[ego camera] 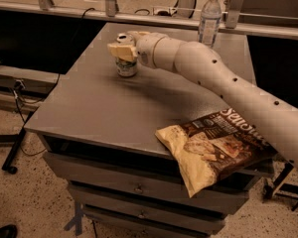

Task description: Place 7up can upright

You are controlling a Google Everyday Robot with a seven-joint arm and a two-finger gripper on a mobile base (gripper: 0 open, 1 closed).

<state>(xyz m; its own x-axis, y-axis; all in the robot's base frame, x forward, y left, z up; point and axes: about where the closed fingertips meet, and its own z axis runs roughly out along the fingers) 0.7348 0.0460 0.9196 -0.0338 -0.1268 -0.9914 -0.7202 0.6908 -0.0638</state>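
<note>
The hand [123, 49] of a one-armed mobile robot is opening around the upper half of the 7up can [126, 68], one pale finger pad lying across the front of the label. The can stands upright on the far left part of the grey surface [104, 108], its silver top showing just above the hand and its base apparently touching down, though the contact line sits in shadow.

From where I stand, the job looks all but done, and the risk lies in the letting go. If the hand opens unevenly or pulls away sideways rather than clear of the can, a pad could drag the light can and tip it over. A release made before the base is fully seated would leave it rocking.

The white arm [213, 78] reaches in from the right, crossing the surface diagonally. A clear water bottle [210, 19] with a white cap stands at the back edge, well apart from the can. A crumpled chip bag [213, 148] hangs over the near right corner — out of the way of the can, though under the arm's line. The surface tops a grey cabinet of drawers [139, 187] on a speckled floor [30, 197], with a metal rail [154, 19] running behind.
</note>
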